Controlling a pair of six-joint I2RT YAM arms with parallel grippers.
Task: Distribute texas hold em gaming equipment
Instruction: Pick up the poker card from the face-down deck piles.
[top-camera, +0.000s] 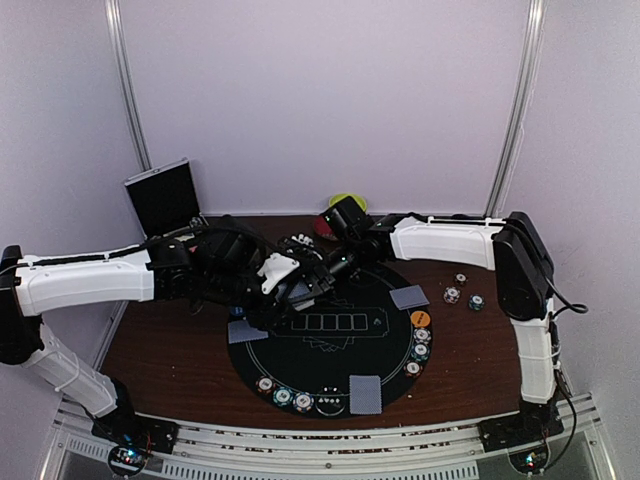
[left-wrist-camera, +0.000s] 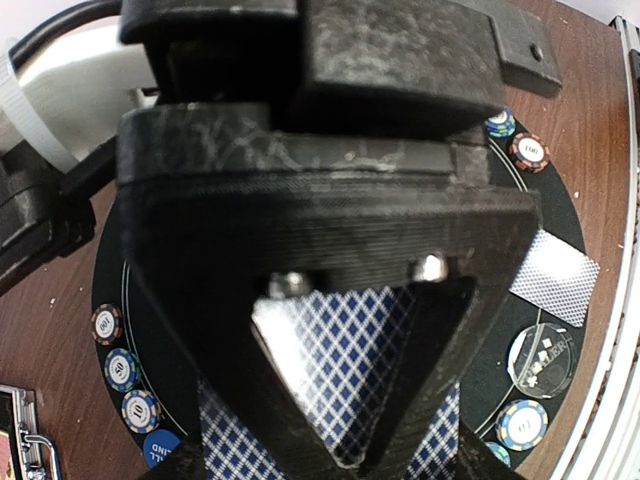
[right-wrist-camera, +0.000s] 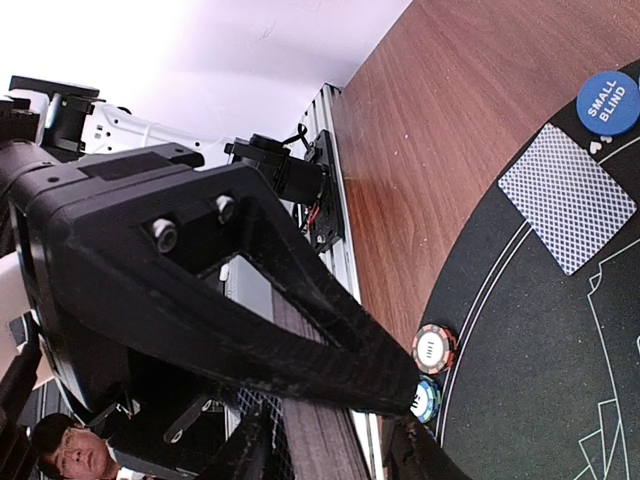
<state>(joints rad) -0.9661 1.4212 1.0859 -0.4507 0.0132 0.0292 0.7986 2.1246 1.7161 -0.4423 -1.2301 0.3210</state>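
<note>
The two arms meet over the middle of the round black mat (top-camera: 300, 370) on the brown desk (top-camera: 150, 340). The left tool (top-camera: 283, 290) holds a stack of cards (left-wrist-camera: 340, 350) with blue checked backs. The right tool (top-camera: 322, 272) is just beside it. I cannot tell if it is wide or narrow.

One card (top-camera: 408, 296) lies face down at the right of the mat. A second card (top-camera: 365, 392) lies at the bottom. A third card (top-camera: 247, 330) lies at the left, near a blue disc (right-wrist-camera: 608, 100).

Chips (top-camera: 283, 397) sit along the bottom rim. An orange disc (top-camera: 421, 319) sits on the right rim. Three more chips (top-camera: 452, 295) lie on the desk to the right of the mat.
</note>
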